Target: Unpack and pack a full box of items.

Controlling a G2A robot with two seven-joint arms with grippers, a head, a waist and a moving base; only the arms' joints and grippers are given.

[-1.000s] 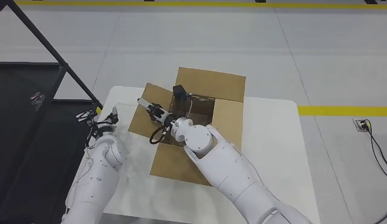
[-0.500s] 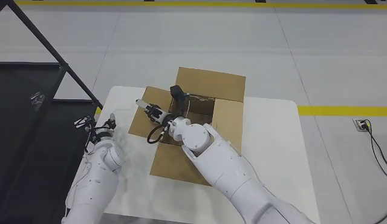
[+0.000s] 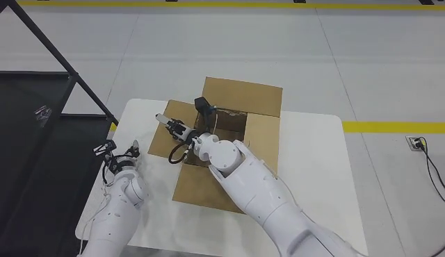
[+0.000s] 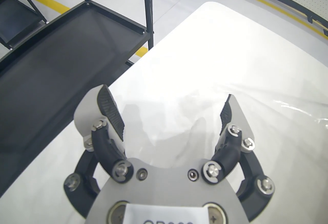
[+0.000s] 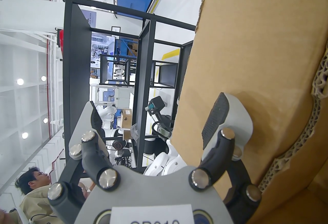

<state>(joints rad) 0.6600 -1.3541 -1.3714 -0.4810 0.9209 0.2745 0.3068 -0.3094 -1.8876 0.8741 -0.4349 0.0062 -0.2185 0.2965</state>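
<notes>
An open cardboard box stands in the middle of the white table, its flaps spread outward. Its dark inside hides whatever it holds. My right gripper is at the box's left flap. In the right wrist view that gripper is open, with one finger lying against the brown flap and nothing between the fingers. My left gripper hovers over the table's left edge, well away from the box. It is open and holds nothing, with bare table beneath it.
A black metal shelf rack stands close against the table's left side, and its tray lies just below the table corner. The right part of the table is bare.
My left gripper has come down lower over the table's left edge. The right gripper has stayed at the left flap, shifting only slightly.
</notes>
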